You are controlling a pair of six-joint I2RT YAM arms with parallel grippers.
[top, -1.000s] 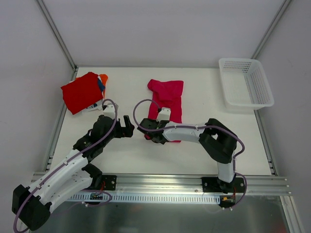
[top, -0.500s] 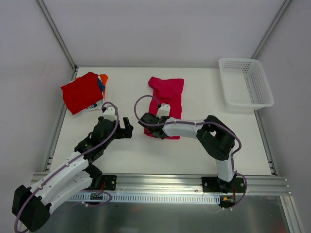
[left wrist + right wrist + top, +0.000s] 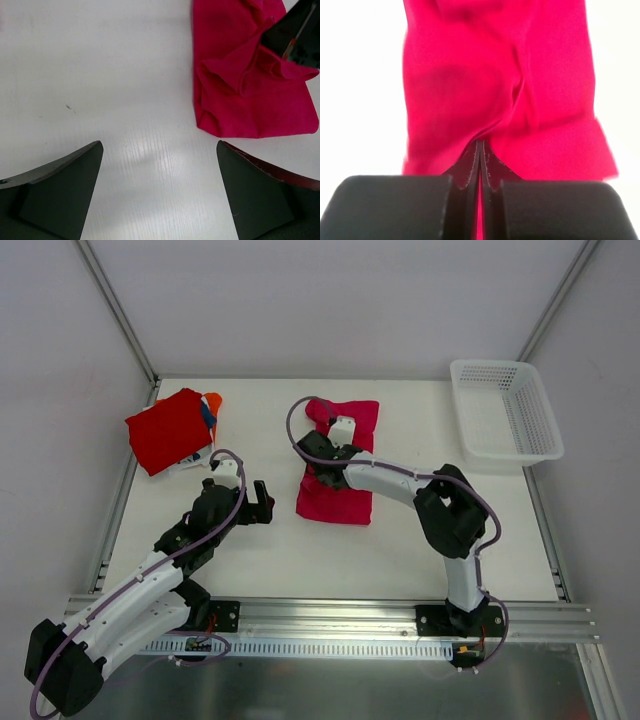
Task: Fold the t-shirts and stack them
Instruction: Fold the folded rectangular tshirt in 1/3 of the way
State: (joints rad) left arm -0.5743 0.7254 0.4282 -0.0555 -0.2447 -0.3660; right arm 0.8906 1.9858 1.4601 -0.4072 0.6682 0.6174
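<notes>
The magenta-pink t-shirt [image 3: 345,490] lies lengthwise at the table's middle. My right gripper [image 3: 318,455] hovers over its left-middle part, shut on a raised fold of the pink cloth [image 3: 495,75]; in the right wrist view the fingertips [image 3: 480,145] meet on it. The pulled-up fold also shows in the left wrist view [image 3: 245,95]. My left gripper [image 3: 262,502] sits left of the shirt, low over bare table, open wide [image 3: 160,195] and empty. A stack of t-shirts lies at the far left: the red one [image 3: 168,430] on top, with orange [image 3: 212,400], blue [image 3: 207,415] and white [image 3: 190,460] edges showing.
A white mesh basket [image 3: 505,410] stands at the far right corner. Metal frame rails run along the table's left and right edges and across the front by the arm bases.
My right gripper, shut on the pink cloth, has travelled from the shirt's near edge toward the far side, drawing a fold over. The left arm has barely moved.
</notes>
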